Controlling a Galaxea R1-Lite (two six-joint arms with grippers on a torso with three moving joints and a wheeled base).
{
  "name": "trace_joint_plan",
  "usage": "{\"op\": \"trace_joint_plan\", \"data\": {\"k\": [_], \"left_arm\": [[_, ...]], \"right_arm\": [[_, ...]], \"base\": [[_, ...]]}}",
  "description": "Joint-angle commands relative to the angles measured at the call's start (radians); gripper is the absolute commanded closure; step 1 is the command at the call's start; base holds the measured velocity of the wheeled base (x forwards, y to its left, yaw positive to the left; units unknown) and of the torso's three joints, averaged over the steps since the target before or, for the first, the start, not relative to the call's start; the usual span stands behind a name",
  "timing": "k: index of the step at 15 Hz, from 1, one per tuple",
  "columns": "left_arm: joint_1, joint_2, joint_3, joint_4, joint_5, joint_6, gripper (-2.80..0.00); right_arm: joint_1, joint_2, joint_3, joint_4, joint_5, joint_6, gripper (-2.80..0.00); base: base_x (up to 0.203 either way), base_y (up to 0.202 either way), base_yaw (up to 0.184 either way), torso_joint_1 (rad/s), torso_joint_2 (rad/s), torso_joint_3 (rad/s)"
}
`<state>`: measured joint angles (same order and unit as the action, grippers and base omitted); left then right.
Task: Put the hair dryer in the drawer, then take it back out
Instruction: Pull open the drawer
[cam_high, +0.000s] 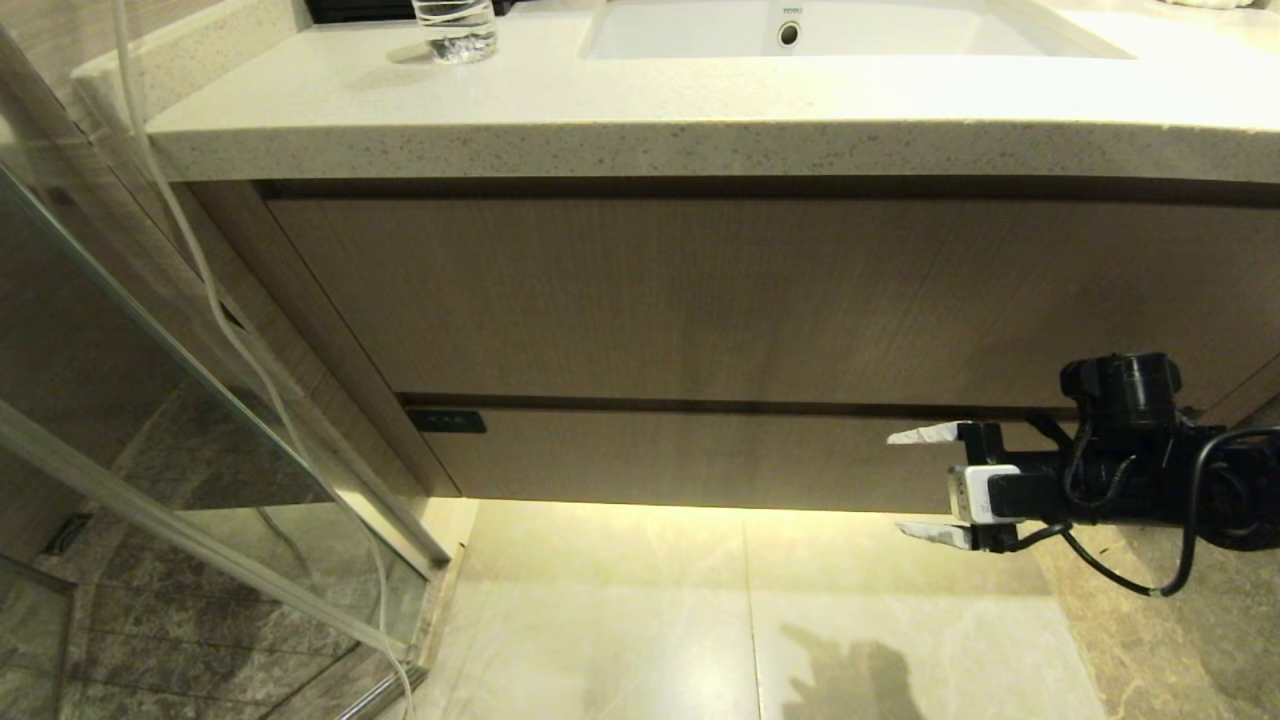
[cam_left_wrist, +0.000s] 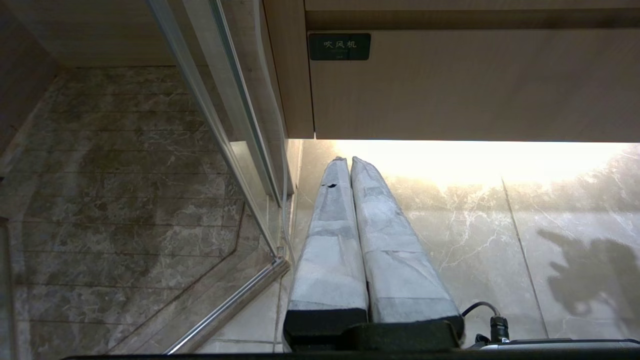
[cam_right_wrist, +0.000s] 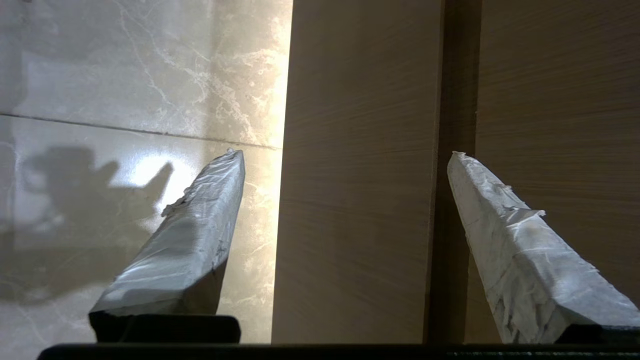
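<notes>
The drawer (cam_high: 700, 455) is the shallow wood-grain front at the bottom of the vanity, with a small black tag (cam_high: 446, 421) at its left corner, and it looks pushed in. My right gripper (cam_high: 897, 484) is open before the drawer's right part, one finger at its top seam and one below its bottom edge. The right wrist view shows the drawer front (cam_right_wrist: 360, 200) framed between the spread fingers of this gripper (cam_right_wrist: 345, 154), nothing held. The left gripper (cam_left_wrist: 348, 160) is shut and empty, low over the floor below the tag (cam_left_wrist: 339, 46). The hair dryer is out of view.
A taller wood-grain panel (cam_high: 740, 300) sits above the drawer under a speckled stone countertop (cam_high: 700, 100) with a sink (cam_high: 850, 30) and a glass (cam_high: 455, 30). A glass shower door (cam_high: 200, 420) with a thin white line (cam_high: 215, 300) along it stands at the left. Pale tiled floor (cam_high: 650, 620) lies below.
</notes>
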<state>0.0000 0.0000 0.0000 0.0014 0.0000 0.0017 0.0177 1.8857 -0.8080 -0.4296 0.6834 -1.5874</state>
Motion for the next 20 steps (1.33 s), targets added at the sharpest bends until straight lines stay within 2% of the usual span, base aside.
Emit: {"op": "trace_joint_plan", "data": {"k": [1, 4, 7, 9, 12, 14, 16, 18, 20], "left_arm": [[0.000, 0.000, 0.000, 0.000, 0.000, 0.000, 0.00], [0.000, 0.000, 0.000, 0.000, 0.000, 0.000, 0.00], [0.000, 0.000, 0.000, 0.000, 0.000, 0.000, 0.00], [0.000, 0.000, 0.000, 0.000, 0.000, 0.000, 0.00], [0.000, 0.000, 0.000, 0.000, 0.000, 0.000, 0.00], [0.000, 0.000, 0.000, 0.000, 0.000, 0.000, 0.00], [0.000, 0.000, 0.000, 0.000, 0.000, 0.000, 0.00], [0.000, 0.000, 0.000, 0.000, 0.000, 0.000, 0.00], [0.000, 0.000, 0.000, 0.000, 0.000, 0.000, 0.00]], "right_arm": [[0.000, 0.098, -0.071, -0.001, 0.003, -0.003, -2.80], [-0.003, 0.158, -0.184, -0.002, -0.008, 0.013, -2.80], [-0.004, 0.169, -0.214, 0.013, -0.084, 0.041, -2.80], [-0.004, 0.151, -0.216, 0.070, -0.090, 0.052, -2.80], [0.006, 0.106, -0.252, 0.248, -0.128, 0.054, -2.80], [0.030, 0.086, -0.273, 0.329, -0.162, 0.064, -2.80], [0.063, 0.087, -0.299, 0.331, -0.173, 0.092, -2.80], [0.095, 0.087, -0.330, 0.334, -0.256, 0.105, -2.80], [0.135, 0.081, -0.333, 0.328, -0.284, 0.149, -2.80]], "base": [[0.000, 0.000, 0.000, 0.000, 0.00, 0.000], [0.000, 0.000, 0.000, 0.000, 0.00, 0.000], [0.000, 0.000, 0.000, 0.000, 0.00, 0.000], [0.000, 0.000, 0.000, 0.000, 0.00, 0.000], [0.000, 0.000, 0.000, 0.000, 0.00, 0.000], [0.000, 0.000, 0.000, 0.000, 0.00, 0.000], [0.000, 0.000, 0.000, 0.000, 0.00, 0.000], [0.000, 0.000, 0.000, 0.000, 0.00, 0.000], [0.000, 0.000, 0.000, 0.000, 0.00, 0.000]]}}
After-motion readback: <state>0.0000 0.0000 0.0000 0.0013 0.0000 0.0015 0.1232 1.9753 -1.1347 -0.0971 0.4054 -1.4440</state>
